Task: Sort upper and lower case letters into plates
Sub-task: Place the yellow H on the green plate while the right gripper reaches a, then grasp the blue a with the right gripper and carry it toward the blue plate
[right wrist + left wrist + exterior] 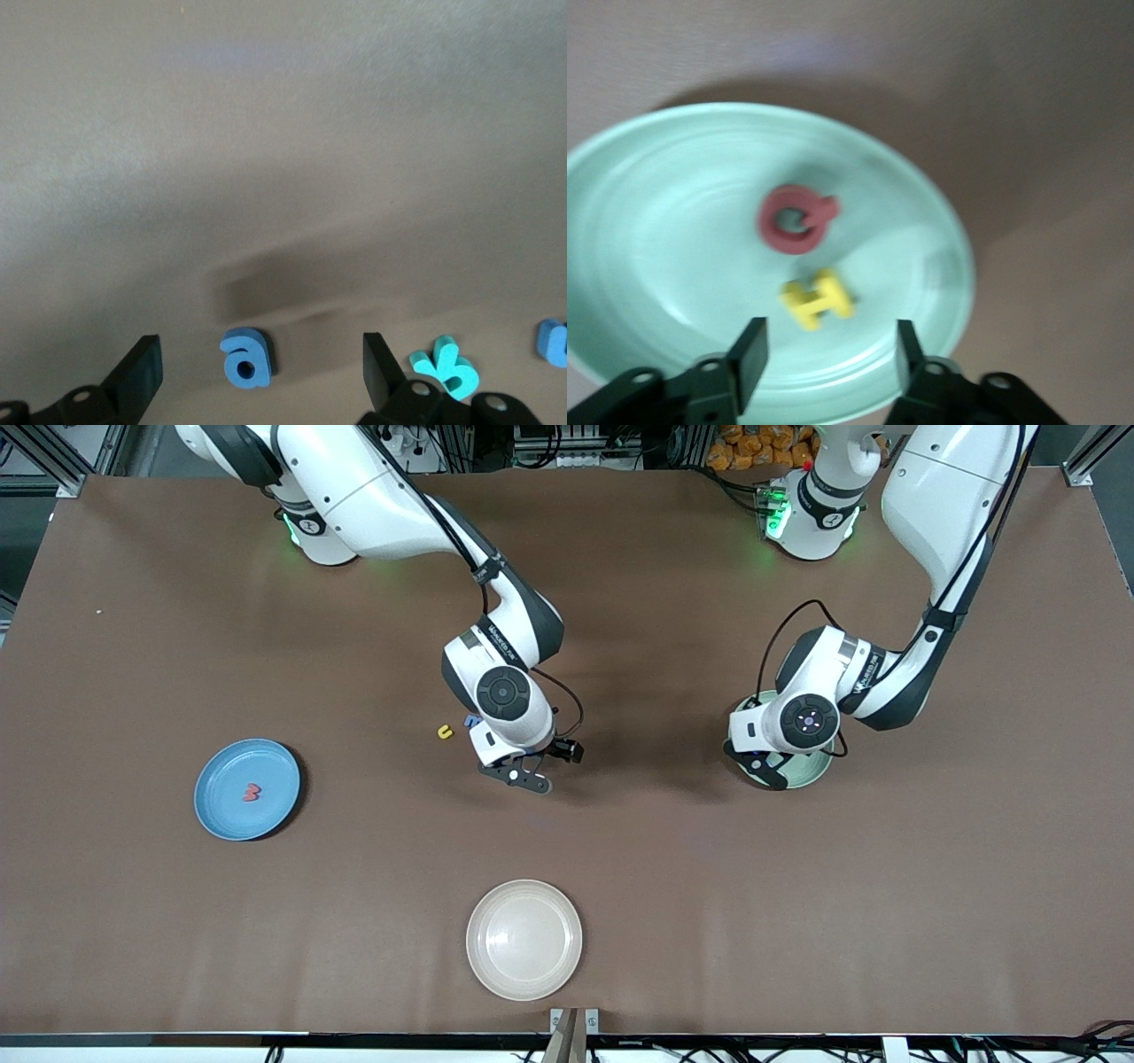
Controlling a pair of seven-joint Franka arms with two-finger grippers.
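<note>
Brown table from my front feed: blue plate (pixel 247 789) holds a red letter (pixel 252 793), cream plate (pixel 524 940) is empty, and a yellow letter (pixel 445 732) lies beside the right gripper (pixel 528 772). Left wrist: left gripper (pixel 828 354) is open and empty over the green plate (pixel 647 221), where a yellow H (pixel 819 299) lies slantwise by a pink letter (pixel 796 219). Right wrist: jaws are wide over an upright blue a (pixel 247 358); the teal letter (pixel 446 367) could get nudged, I reckon.

I'm watching the whole bench (pixel 133 921) from high up, facing both arm bases. The left wrist camera is looking close down onto the green plate (pixel 647 204), shared with the front view; the right wrist camera is hovering low over letters on the bench.
</note>
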